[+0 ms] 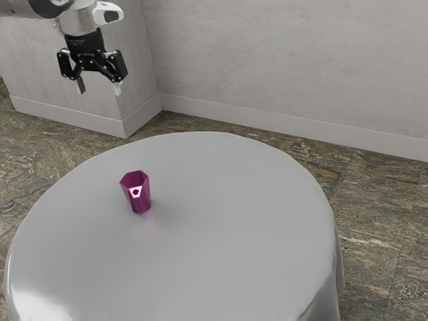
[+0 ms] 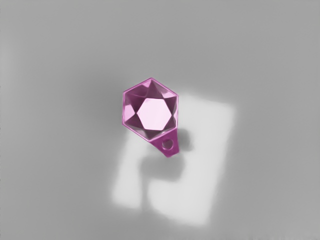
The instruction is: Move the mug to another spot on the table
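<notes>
A magenta six-sided mug [image 1: 136, 191] stands upright on the round grey table [image 1: 221, 254], left of the table's middle, its small handle facing the camera. High above the mug and toward the exterior view's left, my black gripper [image 1: 99, 85] hangs open with nothing between its fingers. From the hand's camera I look straight down into the mug [image 2: 150, 111], and its handle [image 2: 168, 145] sticks out to one side.
A grey cloth covers the table down to its edges. A pale wall pillar [image 1: 127, 80] rises behind the gripper. Stone flooring [image 1: 374, 200] surrounds the table. Bare tabletop lies all around the mug.
</notes>
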Controlling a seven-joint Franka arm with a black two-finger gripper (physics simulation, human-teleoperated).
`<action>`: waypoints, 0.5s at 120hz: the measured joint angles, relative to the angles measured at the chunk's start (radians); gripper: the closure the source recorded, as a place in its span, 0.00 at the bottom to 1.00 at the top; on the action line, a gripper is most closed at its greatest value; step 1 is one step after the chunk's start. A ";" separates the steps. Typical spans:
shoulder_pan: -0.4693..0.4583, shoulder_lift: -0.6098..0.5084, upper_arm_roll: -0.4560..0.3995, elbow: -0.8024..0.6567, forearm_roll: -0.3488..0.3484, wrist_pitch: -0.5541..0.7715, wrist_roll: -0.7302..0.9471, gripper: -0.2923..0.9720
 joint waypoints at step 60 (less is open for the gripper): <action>-0.041 0.038 -0.063 0.010 0.075 0.013 -0.138 0.23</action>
